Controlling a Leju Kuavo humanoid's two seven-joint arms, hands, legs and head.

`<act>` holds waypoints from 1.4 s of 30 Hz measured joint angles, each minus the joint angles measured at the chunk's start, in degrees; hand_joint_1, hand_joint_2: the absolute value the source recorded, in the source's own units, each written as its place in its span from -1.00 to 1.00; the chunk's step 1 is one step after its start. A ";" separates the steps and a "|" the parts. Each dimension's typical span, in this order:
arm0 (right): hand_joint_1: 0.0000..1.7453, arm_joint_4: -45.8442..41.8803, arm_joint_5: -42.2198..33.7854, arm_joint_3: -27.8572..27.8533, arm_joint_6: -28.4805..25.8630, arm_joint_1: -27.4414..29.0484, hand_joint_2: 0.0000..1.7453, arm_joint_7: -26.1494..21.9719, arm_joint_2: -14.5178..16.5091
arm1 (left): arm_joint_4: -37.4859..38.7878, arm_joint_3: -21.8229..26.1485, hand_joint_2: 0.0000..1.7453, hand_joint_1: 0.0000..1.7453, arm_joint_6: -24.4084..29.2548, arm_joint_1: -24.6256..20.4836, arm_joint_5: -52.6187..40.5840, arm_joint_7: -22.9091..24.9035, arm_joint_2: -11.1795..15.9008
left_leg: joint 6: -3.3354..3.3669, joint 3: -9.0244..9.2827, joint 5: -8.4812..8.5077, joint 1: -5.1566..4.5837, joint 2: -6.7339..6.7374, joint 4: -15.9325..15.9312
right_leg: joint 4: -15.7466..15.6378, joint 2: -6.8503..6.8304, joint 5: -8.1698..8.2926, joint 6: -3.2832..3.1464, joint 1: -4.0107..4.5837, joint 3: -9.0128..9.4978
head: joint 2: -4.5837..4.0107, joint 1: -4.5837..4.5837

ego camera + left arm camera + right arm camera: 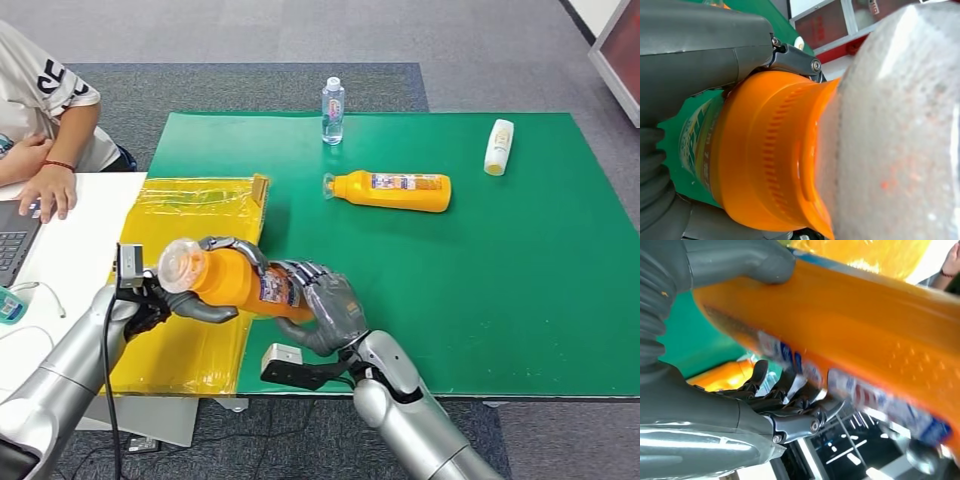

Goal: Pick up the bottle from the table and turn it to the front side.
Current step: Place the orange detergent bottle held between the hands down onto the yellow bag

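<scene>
Both hands grip the orange bottle [234, 283]: left hand [162, 300] near its cap, right hand [324, 305] around the body; smooth plastic, probably slippery.

The orange bottle [230, 280] with its clear cap and a printed label was lying on its side up off the green table, cap end toward the yellow mat, gripped from both ends by the hands

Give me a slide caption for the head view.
Both hands hold an orange bottle above the green table.
</scene>
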 joint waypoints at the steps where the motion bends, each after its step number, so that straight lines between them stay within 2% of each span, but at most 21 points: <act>1: -0.44 -0.74 -0.09 -0.26 -0.32 0.36 1.00 -0.01 -0.07 | -0.01 0.09 1.00 1.00 0.20 0.10 -0.01 0.01 0.16 | 0.00 -0.01 0.00 0.00 0.00 0.00 | 0.00 0.00 0.00 0.00 0.00 -0.01 | 0.00 0.01; 2: -0.90 -1.60 -0.33 -0.62 -0.74 0.66 1.00 -0.03 -0.12 | -0.01 0.20 1.00 1.00 0.35 0.30 -0.12 0.10 0.38 | -0.01 -0.01 -0.01 0.00 0.01 0.00 | 0.00 0.02 0.01 -0.01 0.00 -0.02 | 0.00 0.01; 3: -1.00 -2.46 -0.84 -1.08 -0.98 0.81 1.00 -0.10 -0.15 | -0.01 0.28 1.00 1.00 0.46 0.72 -0.31 0.24 0.68 | -0.03 0.00 -0.02 0.00 0.04 0.00 | 0.00 0.06 0.03 -0.03 0.00 -0.05 | 0.00 0.00; 5: -1.00 -3.96 -3.10 -2.24 -0.18 0.80 1.00 -0.69 -0.20 | -0.04 0.46 1.00 1.00 0.63 2.00 -0.84 0.48 1.37 | -0.06 0.00 -0.02 0.00 0.13 0.00 | 0.00 0.16 0.07 -0.07 0.01 -0.15 | 0.00 -0.01; 13: -1.00 -5.63 -16.59 -7.89 8.58 2.08 1.00 -5.90 -0.25 | -4.41 0.91 1.00 1.00 2.91 5.49 -3.86 0.49 4.49 | -0.06 -0.14 0.07 0.02 0.16 0.00 | 0.00 0.18 0.11 -0.07 0.03 -0.26 | 0.00 0.00; 18: -1.00 -5.59 -19.25 -11.35 11.20 2.94 1.00 -7.04 -0.25 | -8.14 -0.14 1.00 1.00 5.08 5.36 -6.12 0.43 8.30 | -0.14 -0.14 0.11 0.03 0.16 0.00 | 0.00 0.19 0.15 -0.12 0.05 -0.34 | 0.00 -0.01; 21: -1.00 -5.57 -20.00 -12.97 12.21 2.97 1.00 -6.95 -0.22 | -9.08 -2.25 1.00 1.00 5.92 3.14 -7.71 0.60 10.47 | -0.14 -0.13 0.16 0.05 0.16 0.00 | 0.00 0.17 0.16 -0.14 0.08 -0.31 | 0.00 -0.02; 26: -1.00 -5.46 -21.36 -15.80 13.25 2.96 1.00 -6.37 -0.20 | -11.14 -8.39 1.00 1.00 6.88 -4.58 -5.53 5.26 14.82 | -0.15 -0.13 0.18 0.06 0.16 0.00 | 0.00 0.19 0.24 -0.20 0.10 -0.32 | 0.00 -0.01; 30: -1.00 -5.12 -22.59 -18.51 14.03 2.95 1.00 -6.44 -0.20 | -12.21 -14.38 1.00 1.00 5.73 -14.77 1.00 13.27 18.44 | -0.15 -0.14 0.24 0.06 0.15 0.00 | 0.01 0.18 0.29 -0.18 0.10 -0.30 | 0.00 0.00; 32: -1.00 -4.91 -22.73 -19.45 14.26 2.94 1.00 -6.55 -0.20 | -12.38 -17.21 1.00 1.00 5.23 -19.93 3.81 15.83 19.74 | -0.16 -0.13 0.25 0.05 0.15 0.00 | 0.02 0.18 0.31 -0.18 0.09 -0.26 | 0.00 0.00; 37: -1.00 -4.72 -22.84 -20.57 14.56 2.89 1.00 -6.82 -0.11 | -12.95 -22.50 1.00 1.00 5.98 -27.64 6.88 19.18 21.28 | -0.16 -0.10 0.25 0.05 0.16 0.00 | 0.01 0.18 0.30 -0.20 0.09 -0.27 | 0.00 -0.01; 39: -1.00 -4.40 -22.91 -20.77 14.73 2.86 1.00 -6.94 0.08 | -12.75 -25.88 1.00 1.00 5.88 -31.99 9.79 23.06 21.51 | -0.16 -0.15 0.25 0.06 0.16 0.00 | 0.00 0.17 0.29 -0.20 0.11 -0.31 | 0.00 -0.02; 42: -1.00 -3.30 -22.58 -20.81 14.46 2.85 1.00 -7.23 0.49 | -10.75 -32.47 1.00 1.00 5.21 -41.13 14.01 29.76 21.00 | -0.16 -0.17 0.25 0.05 0.15 0.00 | -0.02 0.17 0.30 -0.20 0.10 -0.33 | 0.00 -0.01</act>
